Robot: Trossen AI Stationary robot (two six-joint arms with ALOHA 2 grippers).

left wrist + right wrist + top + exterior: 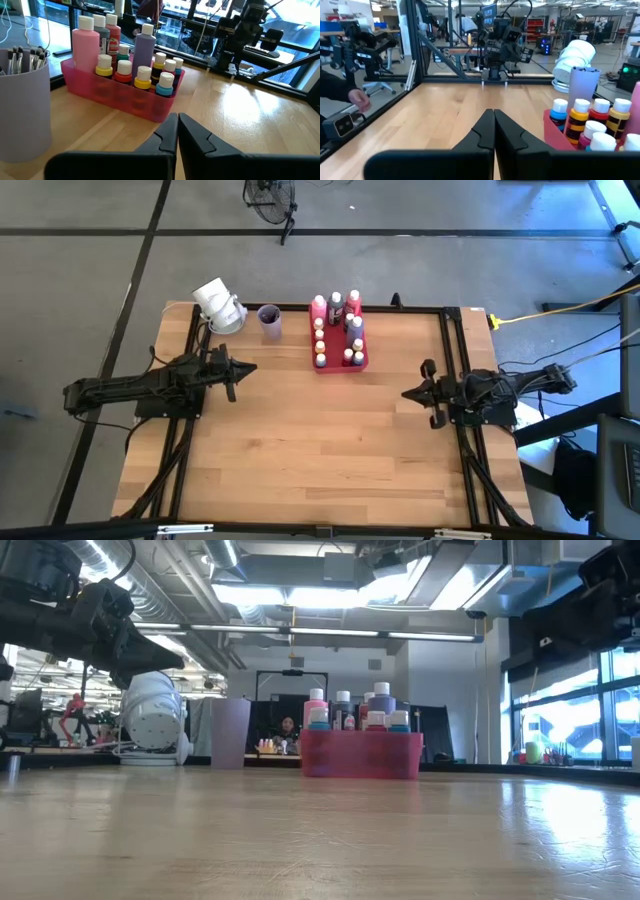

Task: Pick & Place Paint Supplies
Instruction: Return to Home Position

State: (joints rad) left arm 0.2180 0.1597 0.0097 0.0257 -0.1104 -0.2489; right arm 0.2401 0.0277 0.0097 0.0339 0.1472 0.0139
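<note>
Pale wooden table [320, 450] on grey concrete floor, black rails down both sides. Floor fan [270, 200] beyond far edge. Person's hand [360, 100] off table's side in right wrist view.

Along far edge: white domed device [218, 305], lilac cup [269, 320] just beside it, pink-red tray [338, 368] near cup.

Paint bottles [337, 308] upright inside tray, packed close. Paintbrushes [20, 55] standing in cup.

Left gripper [252, 368] over left rail, pointing inward, fingers pressed together, empty. Right gripper [405, 393] mirrored at right rail, likewise closed, holding nothing. Both well apart from tray.
</note>
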